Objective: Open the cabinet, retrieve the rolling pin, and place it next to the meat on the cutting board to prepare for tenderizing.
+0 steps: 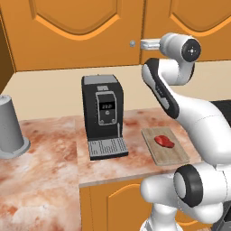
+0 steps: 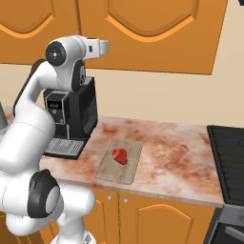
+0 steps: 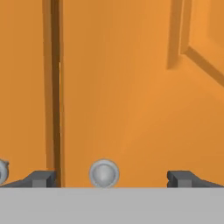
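a mottled reddish stone surface (image 1: 49, 171) is seen well below the pincer (image 3: 111, 178), with orange wall cabinets above a cream wall. a black coffee machine (image 1: 102, 115) and a grey canister (image 1: 10, 128) stand on it, and a black stovetop (image 2: 228, 157) lies at its far end. the cabinet (image 3: 131, 87), orange with a raised panel, is directly ahead of the pincer and closed. its round grey knob (image 3: 104, 173) sits between the fingertips (image 3: 41, 178), which are spread wide without touching it. below, the red meat (image 2: 120, 156) rests on the cutting board (image 2: 131, 171).
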